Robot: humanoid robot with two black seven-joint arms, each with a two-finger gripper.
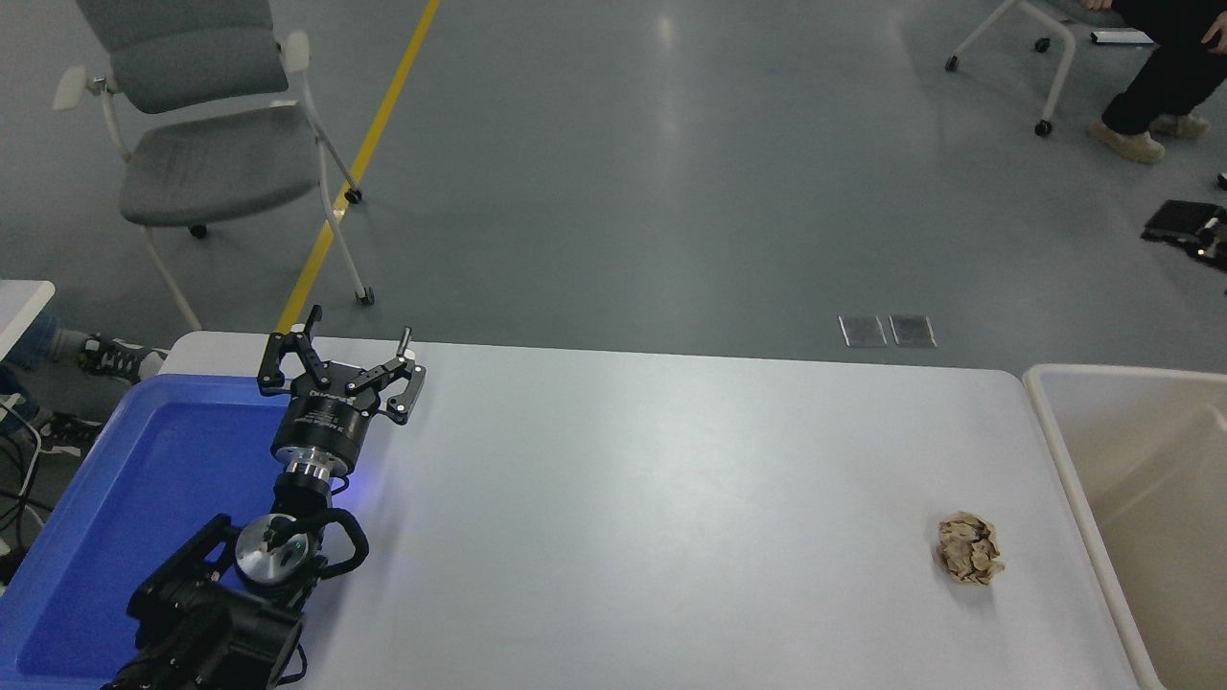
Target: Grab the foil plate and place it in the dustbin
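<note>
From my remote station I see the left arm parked at the near left of the white table [671, 537], lying over the right edge of a blue plastic tray [144, 479]. The left gripper [340, 359] points toward the far side, its fingers [278, 359] spread wide apart with nothing between them.

The right arm and its gripper do not appear in my view, so I cannot tell the state of its fingers.

The dustbin [1054, 422] stands at the right edge of the table; I see its pale rim and part of its beige inner wall. The rest runs out of the picture on the right. I see no foil plate on the table, in the tray, or in the visible part of the dustbin.

A small crumpled tan paper wad [970, 549] lies on the table at the near right, close to the dustbin but apart from its rim.

Beyond the table, a grey chair [201, 125] stands at the far left beside a yellow floor line [359, 163]. A seated person's legs [1155, 86] show at the far right corner.
</note>
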